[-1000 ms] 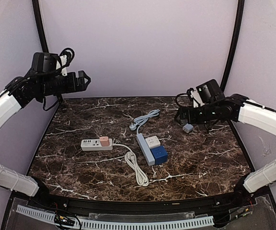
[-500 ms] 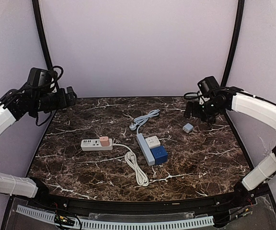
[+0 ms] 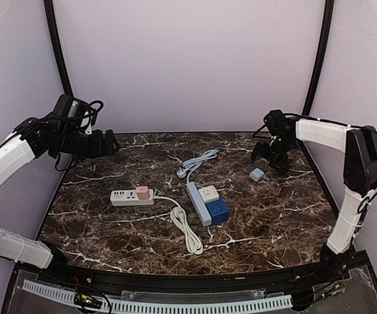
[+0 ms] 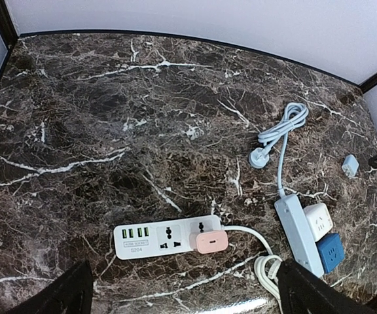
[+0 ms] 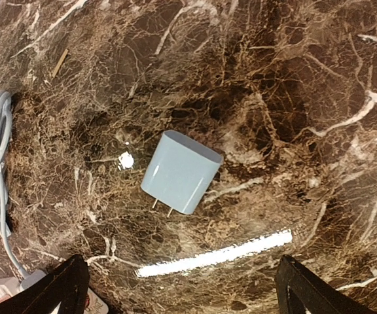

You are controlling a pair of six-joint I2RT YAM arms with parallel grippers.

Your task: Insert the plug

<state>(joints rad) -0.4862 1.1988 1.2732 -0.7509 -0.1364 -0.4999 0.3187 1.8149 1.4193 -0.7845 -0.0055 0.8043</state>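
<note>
The plug (image 5: 180,172) is a small pale blue charger lying flat on the marble table (image 3: 273,216), its two prongs pointing toward the near left; it also shows as the plug (image 3: 257,174) and the plug (image 4: 350,165). My right gripper (image 3: 270,159) hovers open just behind and above it, nothing between the fingers (image 5: 64,288). My left gripper (image 3: 110,142) is open over the table's back left corner, looking down at a white power strip (image 4: 165,237) with a pink adapter (image 4: 210,241) plugged in. A pale blue power strip (image 3: 198,203) holds a white adapter and a blue one.
The white strip's coiled cord (image 3: 187,229) lies at the centre front. The blue strip's cable and round plug (image 4: 259,159) curl toward the back. Black frame posts (image 3: 316,65) and walls close in the back and sides.
The left arm dropped and swung in over the back left corner. The right arm drew back toward the back right and turned downward. The plug stayed lying where it was.
</note>
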